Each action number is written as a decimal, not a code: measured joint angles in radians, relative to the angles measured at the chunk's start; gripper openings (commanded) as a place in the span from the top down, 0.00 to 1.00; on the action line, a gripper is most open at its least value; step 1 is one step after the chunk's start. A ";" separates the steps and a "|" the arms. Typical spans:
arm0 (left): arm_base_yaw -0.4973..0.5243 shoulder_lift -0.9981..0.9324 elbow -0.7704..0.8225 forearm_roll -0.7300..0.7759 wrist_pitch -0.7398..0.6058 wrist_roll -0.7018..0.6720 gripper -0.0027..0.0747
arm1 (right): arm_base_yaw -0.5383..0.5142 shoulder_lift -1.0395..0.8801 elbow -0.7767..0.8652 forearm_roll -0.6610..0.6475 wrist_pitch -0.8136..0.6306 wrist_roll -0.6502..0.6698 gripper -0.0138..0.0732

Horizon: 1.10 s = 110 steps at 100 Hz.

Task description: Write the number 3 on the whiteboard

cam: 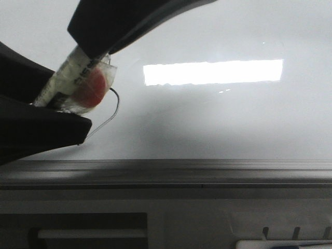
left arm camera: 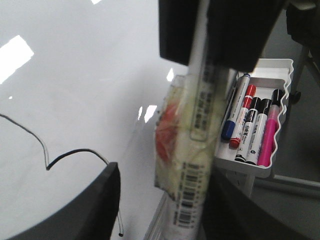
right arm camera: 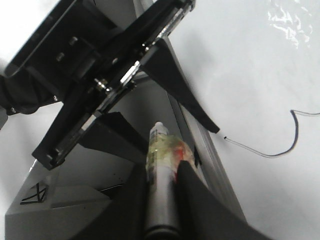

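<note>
Gleaming whiteboard (cam: 218,119), grey ledge (cam: 207,174)

Tip of the white marker pen (cam: 78,83), wrapped in clear tape with a red patch, sticks out bare past that tape. The thin black drawn line (cam: 115,101) shows plainly in a long curve on the open whiteboard. Barrel print is too blurred for us to read. We can't tell if the left gripper (left arm camera: 165,175) actually presses the marker. Labels in the white wavy-edged pen tray (left arm camera: 280,75) behind the marker are too small to read.
</note>
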 measured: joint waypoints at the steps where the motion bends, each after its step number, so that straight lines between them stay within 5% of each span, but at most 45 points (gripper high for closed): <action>1: 0.000 0.000 0.000 0.000 0.000 0.000 0.56 | 0.000 0.000 0.000 0.000 0.000 0.000 0.89; 57: 0.000 0.000 0.000 0.000 0.022 -0.009 0.57 | -0.003 0.028 0.000 -0.055 -0.004 0.000 0.89; 66: 0.000 0.000 0.000 0.000 0.022 -0.009 0.68 | -0.003 0.028 0.000 -0.057 -0.008 0.000 0.89; 77: 0.000 0.000 0.000 0.002 0.024 -0.009 1.00 | -0.003 0.028 0.000 -0.057 -0.021 0.000 0.89; 95: 0.000 0.000 0.000 0.026 0.022 0.000 0.99 | -0.003 0.028 0.000 -0.057 -0.031 0.000 0.88; 102: 0.000 0.000 0.000 0.027 0.022 0.000 0.99 | -0.003 0.028 0.000 -0.057 -0.031 0.000 0.80; 110: 0.000 0.000 0.000 0.027 0.020 0.000 0.99 | -0.003 0.028 0.000 -0.057 -0.031 0.000 0.51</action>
